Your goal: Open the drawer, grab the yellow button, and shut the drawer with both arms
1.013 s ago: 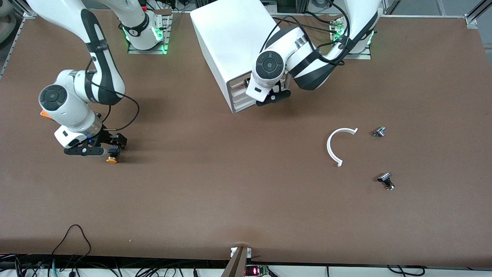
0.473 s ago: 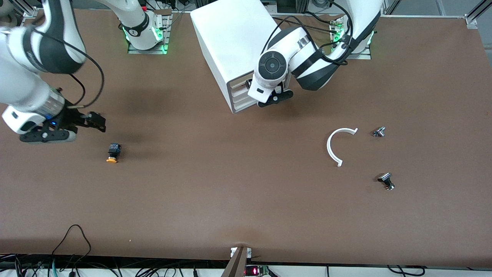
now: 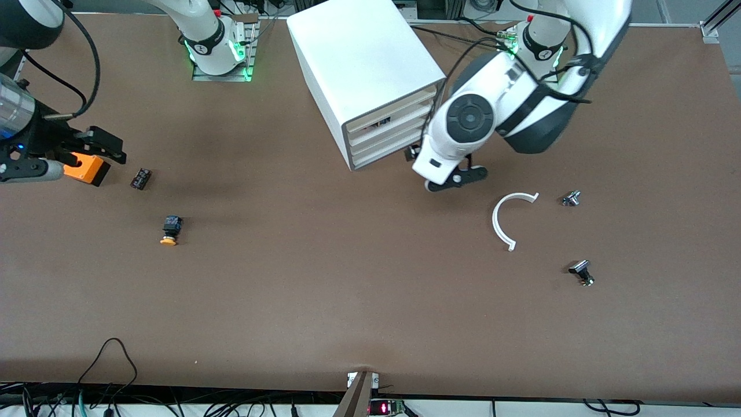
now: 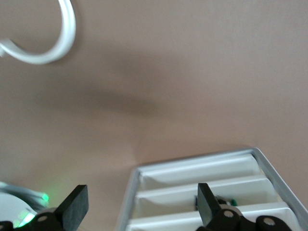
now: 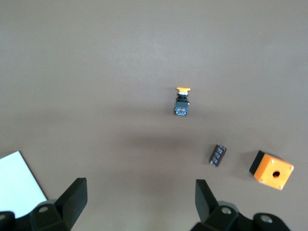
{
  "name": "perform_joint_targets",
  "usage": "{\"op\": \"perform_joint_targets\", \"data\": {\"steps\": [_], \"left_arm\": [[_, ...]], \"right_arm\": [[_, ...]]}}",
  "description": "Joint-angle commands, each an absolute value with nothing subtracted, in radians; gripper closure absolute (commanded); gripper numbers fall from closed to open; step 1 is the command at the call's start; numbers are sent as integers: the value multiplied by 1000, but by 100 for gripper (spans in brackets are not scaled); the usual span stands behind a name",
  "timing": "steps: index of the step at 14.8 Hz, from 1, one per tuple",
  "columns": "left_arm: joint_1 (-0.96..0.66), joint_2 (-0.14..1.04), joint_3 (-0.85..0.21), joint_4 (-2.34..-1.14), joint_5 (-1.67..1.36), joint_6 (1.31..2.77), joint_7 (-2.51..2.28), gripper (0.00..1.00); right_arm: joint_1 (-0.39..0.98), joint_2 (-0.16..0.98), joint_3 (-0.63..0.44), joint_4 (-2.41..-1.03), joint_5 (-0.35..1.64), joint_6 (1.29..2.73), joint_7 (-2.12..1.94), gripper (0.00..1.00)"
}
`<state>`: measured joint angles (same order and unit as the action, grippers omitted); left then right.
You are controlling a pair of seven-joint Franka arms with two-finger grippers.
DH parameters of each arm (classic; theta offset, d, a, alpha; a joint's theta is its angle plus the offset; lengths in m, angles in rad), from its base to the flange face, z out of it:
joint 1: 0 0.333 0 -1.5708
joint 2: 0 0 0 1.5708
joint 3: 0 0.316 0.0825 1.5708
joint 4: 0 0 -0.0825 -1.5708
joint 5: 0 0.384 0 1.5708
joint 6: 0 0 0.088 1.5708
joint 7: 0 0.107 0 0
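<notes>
The button lies on its side on the brown table toward the right arm's end, orange cap toward the front camera; the right wrist view shows it too. My right gripper hangs open and empty high over the orange cube; in its own view it has bare table between its fingers. The drawer, highest in the white cabinet, sits about flush with the others. My left gripper is open and empty over the table in front of the cabinet, with the drawer fronts in its view.
An orange cube and a small black part lie beside the button, farther from the front camera. A white curved strip and two small metal parts lie toward the left arm's end.
My right gripper rose from beside the button and swung toward its end of the table, uncovering the cube and black part. My left gripper backed off from the drawer fronts.
</notes>
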<state>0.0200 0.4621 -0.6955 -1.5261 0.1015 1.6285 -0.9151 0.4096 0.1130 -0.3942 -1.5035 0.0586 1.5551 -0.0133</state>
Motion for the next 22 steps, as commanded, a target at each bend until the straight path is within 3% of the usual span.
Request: {"op": "perform_joint_targets", "data": {"steps": [1,3,4,6,9,13,16,22], "left_arm": [[73,454,-701,-1421,175,1533,-771,0],[97,431,-683,-1378,183,1513,-604,0],[91,396,-626,-1384,170,1513,-509,0],[42,300,-460,-1414,90,1514,-311,0],[-29,192,-221,-1460,-1,1511,-48,0],[-34,31,-101,-1572,0,1566,52,0],[-35,-87,-86,-1719,14,1638,48,0],[-18,-71,-92,-1684,9,1565,49,0]], "right_arm": [[406,132,-385,-1425,51,1505,52,1],[382,132,-368,-1410,66,1503,118,1],[315,130,-289,-1410,66,1502,170,1],[128,121,-73,-1410,51,1494,198,1],[-33,121,76,-1407,34,1493,189,1],[-38,101,91,-1410,-44,1497,112,1],[-38,106,89,-1407,-37,1503,74,1],[-34,104,95,-1404,-37,1489,48,1]]}}
